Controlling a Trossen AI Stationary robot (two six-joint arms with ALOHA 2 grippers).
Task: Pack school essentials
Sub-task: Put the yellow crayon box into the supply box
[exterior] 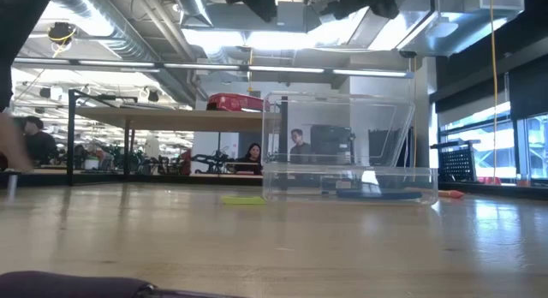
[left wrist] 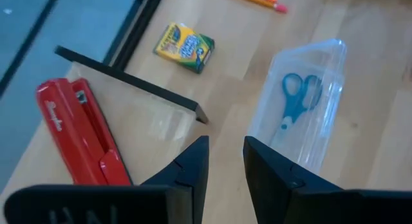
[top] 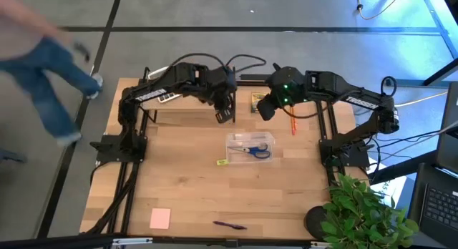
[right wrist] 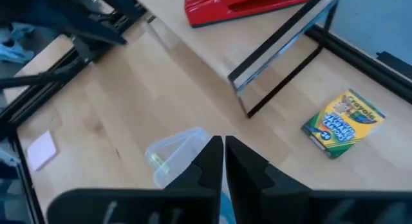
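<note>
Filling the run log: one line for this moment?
scissors in clear box | crayon box, pencil, sticky pad, pen outside | left end effector open, right end effector shut, both empty

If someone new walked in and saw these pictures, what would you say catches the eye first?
Probably the clear plastic container at mid-table, with the blue-handled scissors already inside. Both dark arms hang over the table's far side: the left gripper slightly open, the right gripper shut and empty. The red stapler and the yellow-green crayon box lie near them.
</note>
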